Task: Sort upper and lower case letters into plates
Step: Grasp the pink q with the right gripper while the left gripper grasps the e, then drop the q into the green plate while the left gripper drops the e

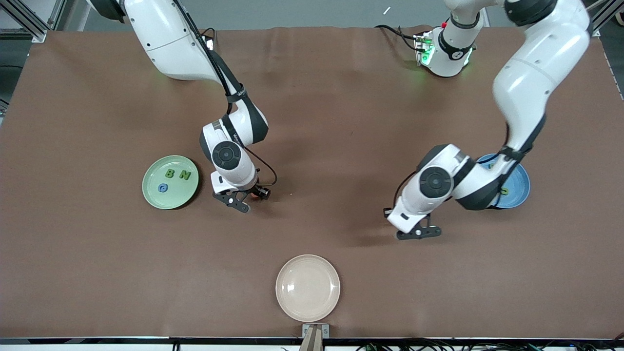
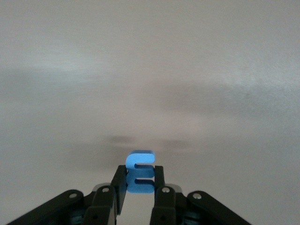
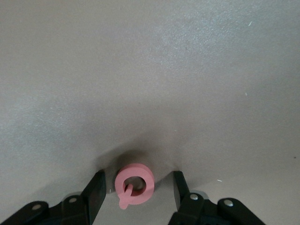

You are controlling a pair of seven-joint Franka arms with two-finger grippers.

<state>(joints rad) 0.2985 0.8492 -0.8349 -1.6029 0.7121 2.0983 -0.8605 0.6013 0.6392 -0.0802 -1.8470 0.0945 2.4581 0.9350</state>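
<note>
The left gripper [image 2: 139, 180] is down low over the brown table [image 1: 341, 122], pinching the blue m [image 2: 139, 172] between its fingertips, the letter held flat and poking out past the tips. Just beside this arm, toward the left arm's end of the table, sits the blue plate [image 1: 519, 187], mostly hidden under the arm, with a couple of letters in it that cannot be read. Over at the right gripper [image 3: 136, 187], the fingers stand spread on either side of the pink Q [image 3: 134, 184], which lies flat on the table between them, a gap showing on each side, no contact to be seen. Beside this gripper, toward the right arm's end of the table, lies the mint green plate [image 1: 151, 187], and in it the green B [image 1: 169, 173], the green N [image 1: 184, 175] and a round blue letter [image 1: 162, 187]. Between the two grippers and nearer the front camera rests a cream plate [image 1: 292, 304].
</note>
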